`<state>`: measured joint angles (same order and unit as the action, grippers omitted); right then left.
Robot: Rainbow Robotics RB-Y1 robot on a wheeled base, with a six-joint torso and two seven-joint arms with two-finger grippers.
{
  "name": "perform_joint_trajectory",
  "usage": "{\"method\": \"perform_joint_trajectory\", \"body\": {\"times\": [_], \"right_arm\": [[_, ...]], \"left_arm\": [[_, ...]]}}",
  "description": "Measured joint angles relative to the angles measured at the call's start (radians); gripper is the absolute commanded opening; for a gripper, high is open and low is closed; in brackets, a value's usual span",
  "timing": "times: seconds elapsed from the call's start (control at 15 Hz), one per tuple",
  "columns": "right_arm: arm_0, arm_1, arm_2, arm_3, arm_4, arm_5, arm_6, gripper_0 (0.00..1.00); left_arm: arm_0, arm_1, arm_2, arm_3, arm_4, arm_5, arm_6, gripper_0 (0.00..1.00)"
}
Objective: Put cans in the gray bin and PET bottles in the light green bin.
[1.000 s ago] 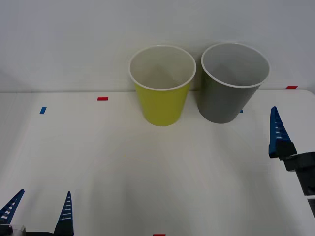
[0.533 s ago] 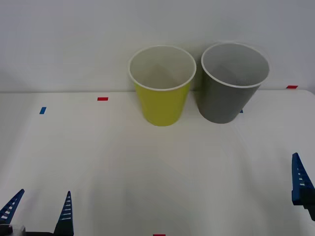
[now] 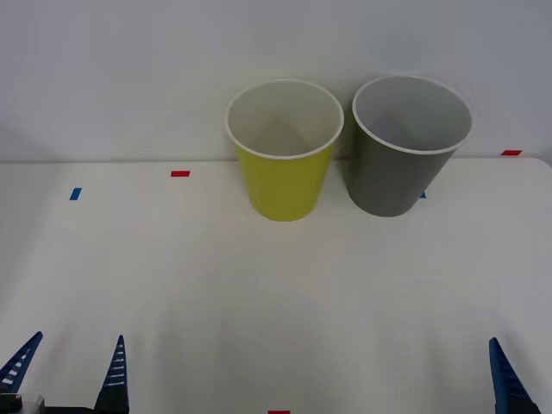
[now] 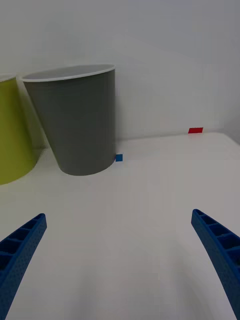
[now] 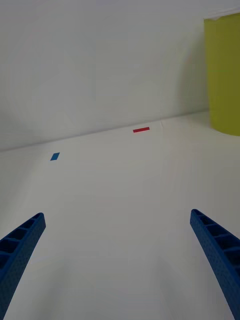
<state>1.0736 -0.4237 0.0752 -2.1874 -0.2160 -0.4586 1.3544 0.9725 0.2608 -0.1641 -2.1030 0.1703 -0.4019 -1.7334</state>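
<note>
The green bin [image 3: 285,151] and the gray bin [image 3: 409,147] stand upright and close together at the table's [image 3: 259,285] far edge, against the wall, the gray one nearer the right corner. The left gripper [image 3: 67,373] sits at the near left corner, the right gripper [image 4: 120,265] at the near right corner. Both have fingers spread wide and hold nothing.

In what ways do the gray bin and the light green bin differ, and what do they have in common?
Colour: the gray bin is dark gray outside, while the light green bin is yellow-green. Place: the gray bin stands nearer the robot's right side, the light green bin nearer the middle of the table. A small blue tape mark lies at the gray bin's base. Both are upright, tapered and round, with white rims and pale insides.
</note>
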Motion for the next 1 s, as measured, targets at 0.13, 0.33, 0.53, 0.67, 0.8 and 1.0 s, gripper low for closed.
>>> {"method": "perform_joint_trajectory", "body": {"times": [0.13, 0.33, 0.53, 0.67, 0.8, 1.0], "right_arm": [[0.015, -0.008, 0.032, 0.000, 0.005, 0.002, 0.005, 1.00], [0.022, -0.010, 0.055, 0.013, 0.019, -0.016, 0.019, 1.00], [-0.008, -0.013, 0.067, 0.129, 0.040, -0.156, 0.034, 1.00], [-0.014, -0.026, 0.072, 0.141, 0.055, -0.182, 0.046, 1.00], [-0.014, -0.037, 0.073, 0.141, 0.060, -0.194, 0.049, 1.00], [-0.012, -0.039, 0.074, 0.141, 0.061, -0.201, 0.049, 1.00]], "left_arm": [[0.000, 0.000, 0.000, 0.000, 0.000, 0.000, 0.000, 1.00], [0.000, 0.000, 0.000, 0.000, 0.000, 0.000, 0.000, 1.00], [0.000, 0.000, 0.000, 0.000, 0.000, 0.000, 0.000, 1.00], [0.000, 0.000, 0.000, 0.000, 0.000, 0.000, 0.000, 1.00], [0.000, 0.000, 0.000, 0.000, 0.000, 0.000, 0.000, 1.00], [0.000, 0.000, 0.000, 0.000, 0.000, 0.000, 0.000, 1.00]]}}
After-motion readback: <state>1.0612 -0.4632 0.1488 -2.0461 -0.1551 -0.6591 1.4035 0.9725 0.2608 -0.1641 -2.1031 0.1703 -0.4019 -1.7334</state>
